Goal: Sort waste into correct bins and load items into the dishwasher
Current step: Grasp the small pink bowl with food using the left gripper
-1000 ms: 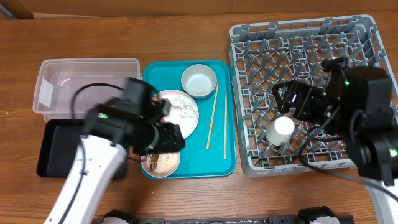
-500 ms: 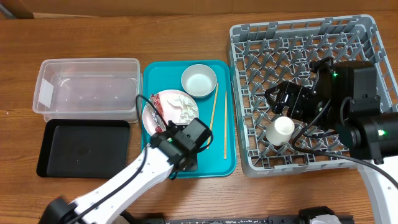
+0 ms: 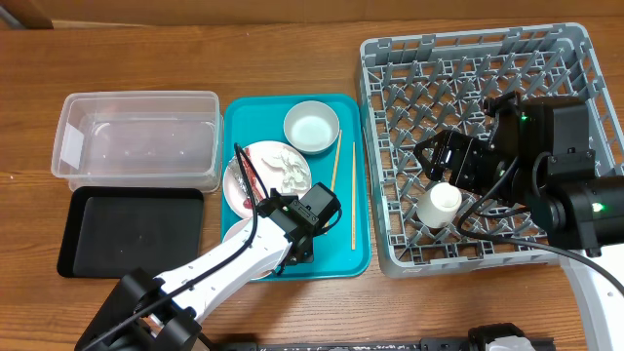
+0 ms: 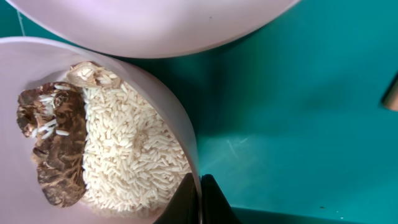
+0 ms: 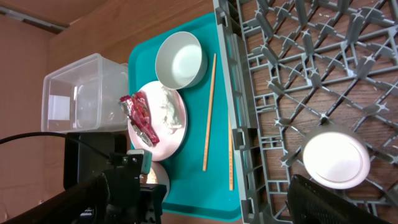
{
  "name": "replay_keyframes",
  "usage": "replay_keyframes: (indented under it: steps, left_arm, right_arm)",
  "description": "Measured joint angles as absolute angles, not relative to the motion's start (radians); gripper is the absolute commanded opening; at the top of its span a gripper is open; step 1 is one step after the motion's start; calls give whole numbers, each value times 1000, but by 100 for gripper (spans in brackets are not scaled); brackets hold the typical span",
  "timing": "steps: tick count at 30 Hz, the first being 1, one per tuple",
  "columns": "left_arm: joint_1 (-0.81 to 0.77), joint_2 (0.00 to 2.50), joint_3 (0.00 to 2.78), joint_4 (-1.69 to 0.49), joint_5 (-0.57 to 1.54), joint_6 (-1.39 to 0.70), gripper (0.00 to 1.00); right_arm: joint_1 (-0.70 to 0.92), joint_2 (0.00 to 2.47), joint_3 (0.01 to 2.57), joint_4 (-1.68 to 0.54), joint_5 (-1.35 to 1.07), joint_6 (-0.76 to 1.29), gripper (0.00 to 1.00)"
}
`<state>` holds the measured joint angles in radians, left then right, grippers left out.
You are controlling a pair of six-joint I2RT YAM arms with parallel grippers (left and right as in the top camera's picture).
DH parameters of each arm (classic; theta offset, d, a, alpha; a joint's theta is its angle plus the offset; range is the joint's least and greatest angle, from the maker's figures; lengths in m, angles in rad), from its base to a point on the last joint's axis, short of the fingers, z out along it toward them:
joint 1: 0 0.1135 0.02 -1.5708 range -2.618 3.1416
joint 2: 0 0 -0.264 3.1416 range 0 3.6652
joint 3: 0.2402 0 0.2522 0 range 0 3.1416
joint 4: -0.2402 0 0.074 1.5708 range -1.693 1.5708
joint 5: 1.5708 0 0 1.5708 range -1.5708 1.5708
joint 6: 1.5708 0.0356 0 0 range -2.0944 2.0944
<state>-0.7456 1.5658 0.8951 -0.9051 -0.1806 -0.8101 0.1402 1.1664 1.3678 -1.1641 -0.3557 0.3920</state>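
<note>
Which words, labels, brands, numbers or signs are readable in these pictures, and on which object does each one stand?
No text can be read in any view.
White sticker on the clear tub: it looks blank, or its print is too small to tell.
Red-and-white wrapper: any print is too small and crumpled to read.
Dish rack and teal tray: no marking visible.

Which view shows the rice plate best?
Left wrist: small plate close up, rice and brown scraps clear, left gripper shut on its rim. Overhead: left arm hides most of it. Right wrist: only an edge.
</note>
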Motion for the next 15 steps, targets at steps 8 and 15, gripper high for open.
replay_keyframes:
  steps: [8, 15]
  left_arm:
    - [-737, 1512, 1052, -1107, -131, -813, 4]
    - [-561, 1292, 1104, -1140, -17, -754, 4]
  right_arm:
    - [140, 1166, 1368, -1166, -359, 392, 93]
    - [140, 1166, 1368, -1169, -359, 392, 93]
